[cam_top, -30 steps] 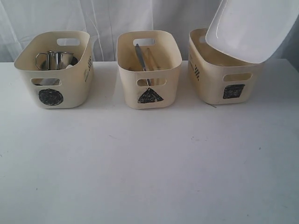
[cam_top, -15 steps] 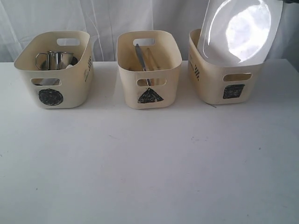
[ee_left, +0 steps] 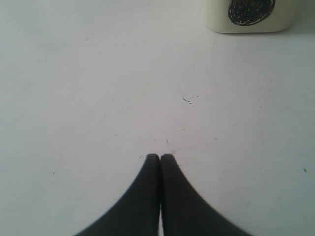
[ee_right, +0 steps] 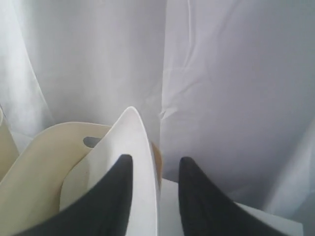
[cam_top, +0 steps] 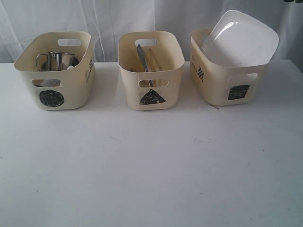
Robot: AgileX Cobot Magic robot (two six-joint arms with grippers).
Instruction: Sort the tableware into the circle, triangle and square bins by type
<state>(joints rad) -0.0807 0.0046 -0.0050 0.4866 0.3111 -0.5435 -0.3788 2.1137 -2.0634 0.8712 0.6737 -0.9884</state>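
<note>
The large white squarish plate [cam_top: 241, 40] leans tilted in the square bin [cam_top: 222, 80], its upper part standing out over the rim. My right gripper [ee_right: 155, 160] is open just above it. The plate's [ee_right: 123, 142] edge stands beyond the fingertips, with nothing between them. A steel mug [cam_top: 57, 60] sits in the circle bin [cam_top: 54, 71]. A steel knife [cam_top: 142, 59] and wooden chopsticks [cam_top: 154, 59] stand in the triangle bin [cam_top: 150, 71]. My left gripper [ee_left: 160, 156] is shut and empty, over the table well in front of the circle bin [ee_left: 216, 19].
The three cream bins stand in a row at the back of the white table [cam_top: 151, 165]. A white curtain [cam_top: 118, 19] hangs close behind them. In the right wrist view the square bin's [ee_right: 44, 162] far wall shows behind the plate.
The plate has dropped from a tilt above the square bin to lean inside it. My right jaws have come apart off the plate. The left arm has not moved.
</note>
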